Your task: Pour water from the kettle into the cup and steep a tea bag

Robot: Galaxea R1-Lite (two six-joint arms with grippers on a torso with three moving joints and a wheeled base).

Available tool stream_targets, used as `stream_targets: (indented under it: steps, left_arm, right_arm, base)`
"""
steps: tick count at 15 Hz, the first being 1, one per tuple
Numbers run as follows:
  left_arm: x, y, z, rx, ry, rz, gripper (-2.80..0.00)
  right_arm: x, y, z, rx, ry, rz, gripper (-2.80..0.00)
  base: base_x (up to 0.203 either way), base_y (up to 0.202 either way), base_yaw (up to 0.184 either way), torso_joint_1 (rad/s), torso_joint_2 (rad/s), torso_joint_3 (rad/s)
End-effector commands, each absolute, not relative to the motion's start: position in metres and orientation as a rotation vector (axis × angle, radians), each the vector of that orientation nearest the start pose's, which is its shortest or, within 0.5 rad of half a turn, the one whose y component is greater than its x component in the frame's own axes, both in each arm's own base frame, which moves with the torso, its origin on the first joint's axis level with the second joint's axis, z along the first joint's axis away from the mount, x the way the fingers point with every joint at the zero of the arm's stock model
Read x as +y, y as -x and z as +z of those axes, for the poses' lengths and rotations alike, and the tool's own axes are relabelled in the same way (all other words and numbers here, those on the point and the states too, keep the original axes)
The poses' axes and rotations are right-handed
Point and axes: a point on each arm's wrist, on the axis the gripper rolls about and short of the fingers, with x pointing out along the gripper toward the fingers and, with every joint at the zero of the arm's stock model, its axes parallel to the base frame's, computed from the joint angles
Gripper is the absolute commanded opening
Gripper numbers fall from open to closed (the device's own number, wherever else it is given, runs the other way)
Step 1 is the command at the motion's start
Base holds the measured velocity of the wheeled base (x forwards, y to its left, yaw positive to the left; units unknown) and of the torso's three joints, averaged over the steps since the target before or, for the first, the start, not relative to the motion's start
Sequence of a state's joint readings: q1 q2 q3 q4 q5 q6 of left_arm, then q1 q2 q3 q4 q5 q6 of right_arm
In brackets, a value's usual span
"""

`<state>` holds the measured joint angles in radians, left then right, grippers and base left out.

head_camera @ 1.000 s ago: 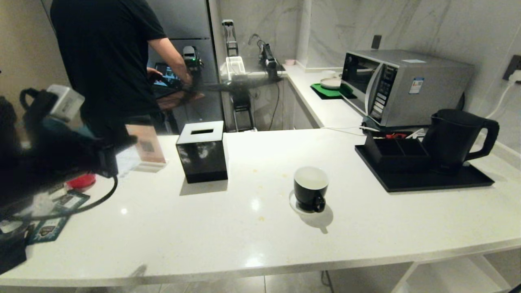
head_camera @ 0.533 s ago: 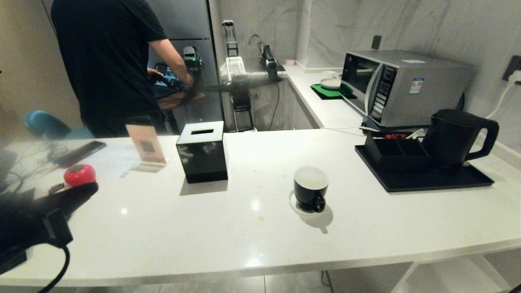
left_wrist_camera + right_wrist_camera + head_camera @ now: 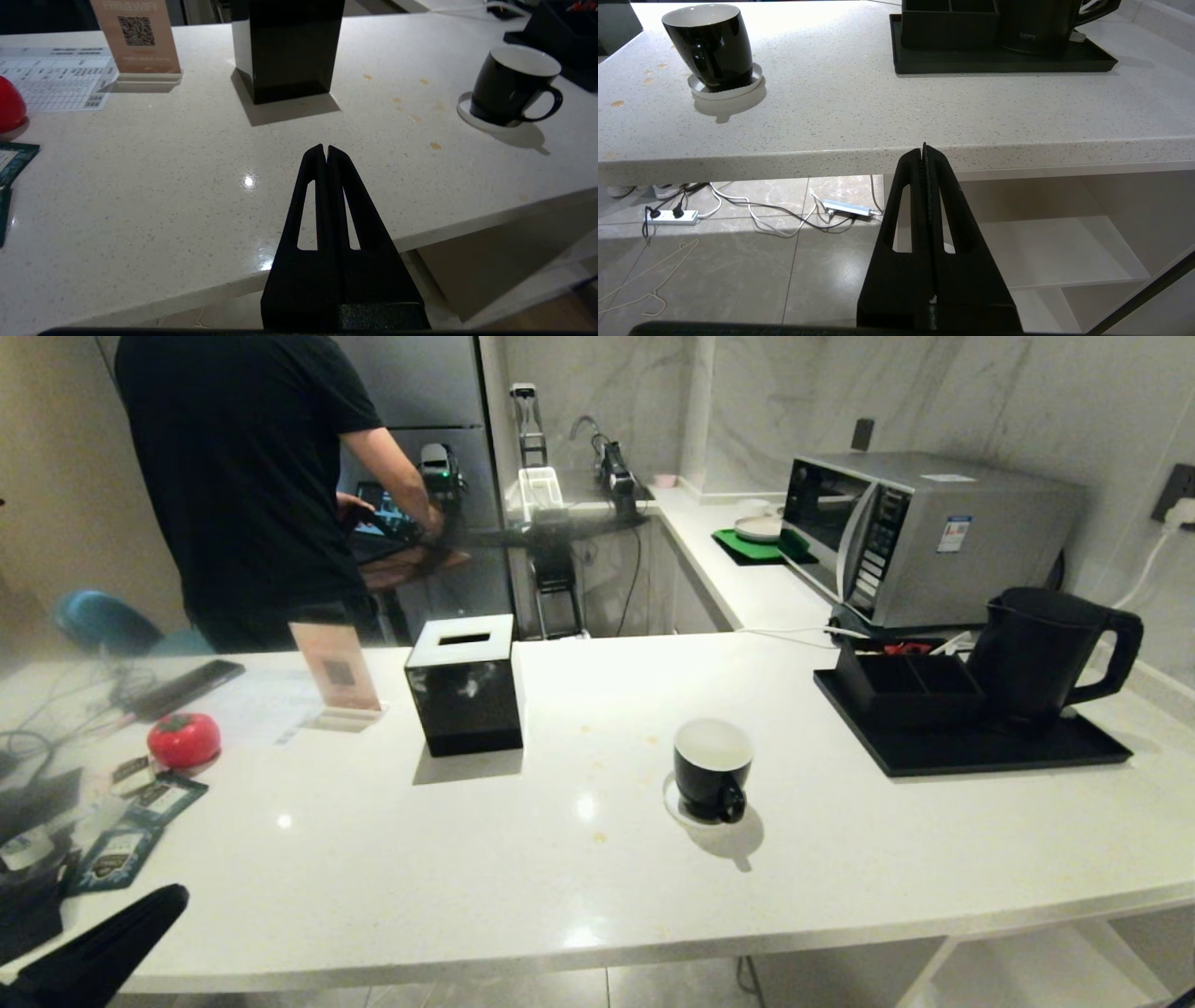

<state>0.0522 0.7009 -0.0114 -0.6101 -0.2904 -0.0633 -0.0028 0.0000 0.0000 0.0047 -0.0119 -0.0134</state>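
Observation:
The matte black kettle stands on a black tray at the right of the white counter; its base also shows in the right wrist view. The black cup with a white inside sits on its white saucer mid-counter, handle toward me, and shows in both wrist views. My left gripper is well above the counter's front-left corner, shut and empty, far left of the cup. My right gripper is shut and empty in front of the counter's edge, higher than its top. The tea bag seems to be in one of the packets at the far left.
A black tissue box and a QR sign stand left of centre. A red round object and dark blue packets lie at the far left. A microwave stands behind the tray. A person in black works at the back.
My left arm has dropped from high over the counter's left end to well above its front-left corner, uncovering the red object and packets. Cup, kettle and right arm have not moved.

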Motion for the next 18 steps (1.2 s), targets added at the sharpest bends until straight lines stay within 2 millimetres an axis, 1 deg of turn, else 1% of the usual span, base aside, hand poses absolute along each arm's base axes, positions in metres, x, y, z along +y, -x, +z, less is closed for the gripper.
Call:
stream_targets:
  steps: [1,4,6,7,12,16,18]
  left_arm:
    - [-0.005,-0.037,0.132,-0.002,0.082,-0.221,-2.80]
    - [-0.001,-0.018,0.119,0.002,0.097,-0.061,-2.80]
    - [0.001,-0.005,0.107,0.026,0.094,-0.015,-2.80]
    - [0.002,-0.003,0.102,0.060,0.089,-0.007,-2.80]
    - [0.002,-0.003,0.093,0.144,0.064,-0.009,-2.80]
    - [0.000,0.000,0.081,0.270,0.059,-0.058,-2.80]
    - [0.000,0.001,0.079,0.289,0.050,-0.059,-2.80]
  right_arm:
    - [0.000,0.023,0.075,0.005,0.014,-0.014,-2.80]
    - [0.000,0.023,0.075,0.005,0.014,-0.015,-2.80]
    - [0.000,0.023,0.075,0.005,0.014,-0.015,-2.80]
    - [0.000,0.023,0.075,0.005,0.014,-0.015,-2.80]
    - [0.000,0.023,0.075,0.005,0.014,-0.015,-2.80]
    - [0.000,0.023,0.075,0.005,0.014,-0.015,-2.80]
    - [0.000,0.023,0.075,0.005,0.014,-0.014,-2.80]
  base:
    - [0.000,0.000,0.000,0.000,0.00,0.000]
    - [0.000,0.000,0.000,0.000,0.00,0.000]
    - [0.000,0.000,0.000,0.000,0.00,0.000]
    - [0.000,0.000,0.000,0.000,0.00,0.000]
    - [0.000,0.000,0.000,0.000,0.00,0.000]
    - [0.000,0.000,0.000,0.000,0.00,0.000]
    - [0.000,0.000,0.000,0.000,0.00,0.000]
